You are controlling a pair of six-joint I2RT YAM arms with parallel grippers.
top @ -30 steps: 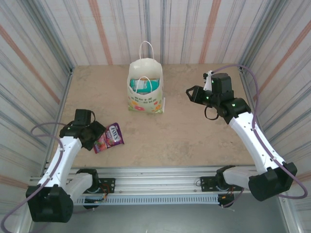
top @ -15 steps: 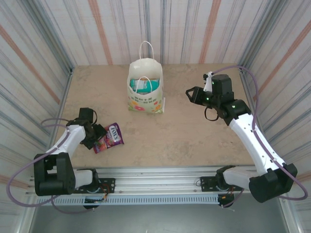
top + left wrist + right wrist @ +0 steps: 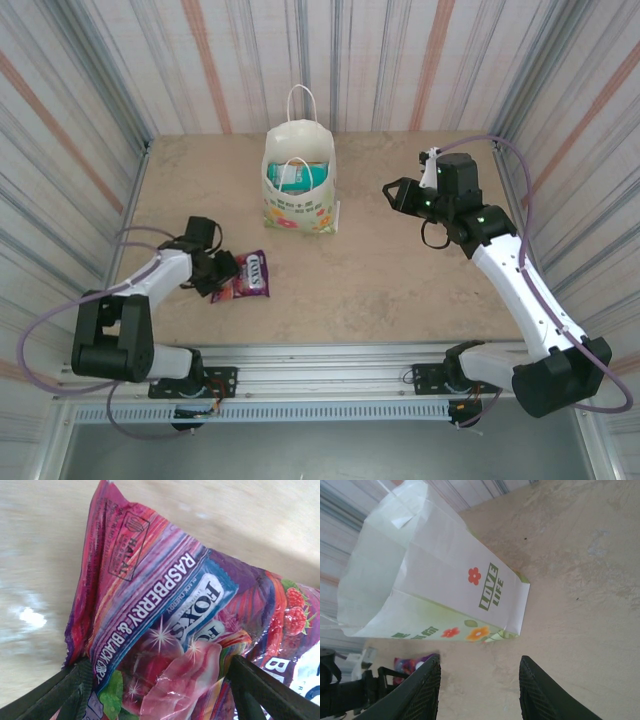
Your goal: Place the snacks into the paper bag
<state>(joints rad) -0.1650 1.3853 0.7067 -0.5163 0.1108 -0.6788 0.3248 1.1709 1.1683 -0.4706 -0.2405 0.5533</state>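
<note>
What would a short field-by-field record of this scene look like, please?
Paper bag: upright at the far middle of the table, with a teal packet inside
Purple packet: on the table at near left, not yet bagged
Left pincer: jaws apart, one on either side of the purple packet
Right pincer: open and empty, off to the bag's right, pointing toward it

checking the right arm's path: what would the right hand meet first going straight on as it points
Probably the side of the paper bag, across bare table from the right hand; depth unclear.
</note>
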